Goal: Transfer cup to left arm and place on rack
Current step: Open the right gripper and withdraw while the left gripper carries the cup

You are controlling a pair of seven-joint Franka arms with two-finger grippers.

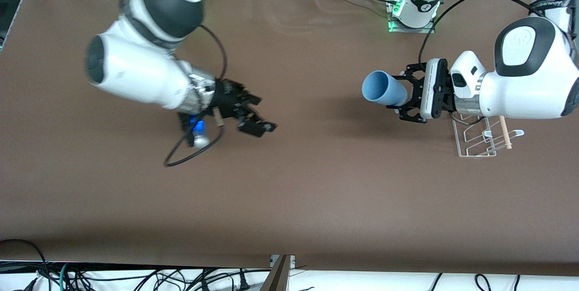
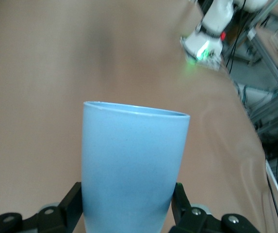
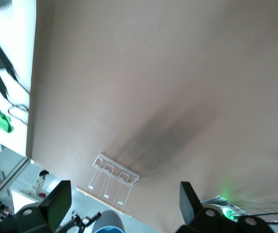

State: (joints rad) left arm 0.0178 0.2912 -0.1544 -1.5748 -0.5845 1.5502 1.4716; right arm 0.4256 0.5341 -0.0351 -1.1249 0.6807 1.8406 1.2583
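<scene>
Surface point(image 1: 316, 200): brown, carrying the rack near the edge at the left arm's end.
Right arm point(image 1: 135, 73): reaching out over the surface toward the middle, wrist angling down.
Left arm point(image 1: 520, 87): lying level, wrist pointing toward the middle of the surface.
Rack point(image 1: 479, 139): sitting partly under the left arm's wrist.
Right gripper point(image 1: 260, 121): hanging spread and empty.
Left gripper point(image 1: 400, 96): pinching the cup's base.
Cup point(image 1: 384, 88): lying sideways in the air, mouth facing the right arm.

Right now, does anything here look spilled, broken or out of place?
Nothing stands out. The left tool holds the cup sideways in the air beside the rack; the right tool is open over bare table.
</scene>
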